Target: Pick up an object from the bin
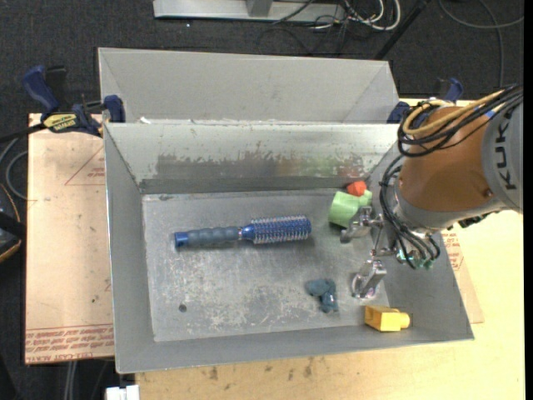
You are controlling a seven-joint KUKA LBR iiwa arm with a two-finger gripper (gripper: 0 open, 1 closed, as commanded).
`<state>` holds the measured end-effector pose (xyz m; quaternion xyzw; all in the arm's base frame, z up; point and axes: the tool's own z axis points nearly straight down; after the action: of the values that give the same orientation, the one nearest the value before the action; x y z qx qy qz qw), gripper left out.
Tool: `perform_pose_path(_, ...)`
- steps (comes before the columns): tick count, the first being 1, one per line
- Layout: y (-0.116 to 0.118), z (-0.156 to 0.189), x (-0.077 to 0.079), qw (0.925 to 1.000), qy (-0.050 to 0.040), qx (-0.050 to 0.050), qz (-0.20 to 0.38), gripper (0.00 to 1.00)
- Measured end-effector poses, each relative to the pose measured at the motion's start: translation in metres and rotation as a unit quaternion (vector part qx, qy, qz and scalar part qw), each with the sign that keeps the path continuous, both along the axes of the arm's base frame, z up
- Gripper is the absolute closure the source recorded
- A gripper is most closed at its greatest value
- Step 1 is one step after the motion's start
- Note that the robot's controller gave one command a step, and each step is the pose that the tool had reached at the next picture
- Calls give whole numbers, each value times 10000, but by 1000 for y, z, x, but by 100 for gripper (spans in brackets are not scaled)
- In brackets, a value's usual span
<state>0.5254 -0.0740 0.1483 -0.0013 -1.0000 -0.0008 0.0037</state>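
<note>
In the camera view, the robot's metal tool (365, 285) hangs low over the right part of the grey metal bin (250, 307), just right of a small blue-grey crumpled lump (323, 294) and just above-left of a yellow rectangular block (387, 318) near the front right corner. How far open the tool is, and whether it grips anything, cannot be told. A blue plastic hairbrush (243, 233) lies across the middle of the floor, and a light green rounded piece (342, 208) with a small orange bit (356, 188) sits by the right wall.
</note>
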Motion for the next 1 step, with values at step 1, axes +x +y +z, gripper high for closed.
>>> perform_pose_path(1, 68, -76, 69, 9997, -66, -12, -227, 0)
